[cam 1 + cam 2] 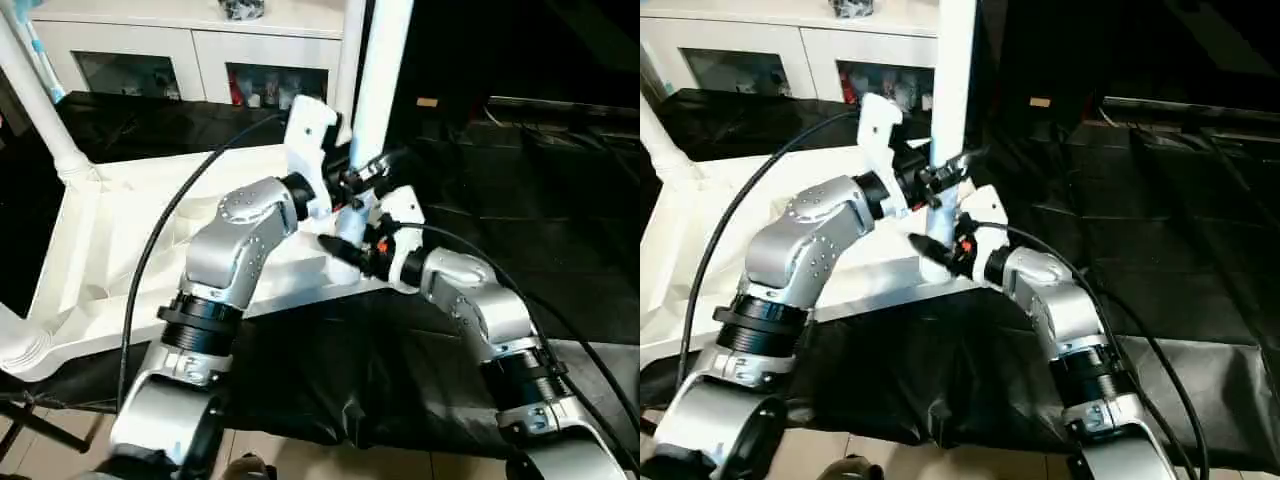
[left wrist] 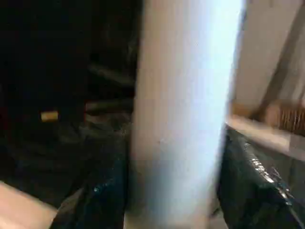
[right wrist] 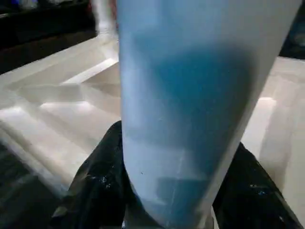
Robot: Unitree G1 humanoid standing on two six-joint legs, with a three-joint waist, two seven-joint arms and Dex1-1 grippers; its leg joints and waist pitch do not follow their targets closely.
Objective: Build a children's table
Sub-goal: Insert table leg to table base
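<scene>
Both grippers are at the same upright white leg: the left gripper is opening around it higher up, its black fingers showing on either side of the tube in the left wrist view, and the right gripper clasps it lower, near its foot, its fingers likewise flanking the tube in the right wrist view. Neither stands wide; the right is spread just enough to take the tube's width. The leg's long axis runs almost straight up and down, rising out of the head camera's frame, with its lower end at the near right corner of the children's table top, which lies upside down, ribbed side up, on the black-covered surface. The move ahead, as I judge it, turns on that axis lining up with the corner socket directly beneath the grippers; whether the end is already seated there is hidden behind the wrists. The right gripper is the nearer to the joint and best placed to steer, the left to steady from above. Three more legs stand fitted at the far left corner, the near left corner and the far right corner. White cabinets stand behind.
</scene>
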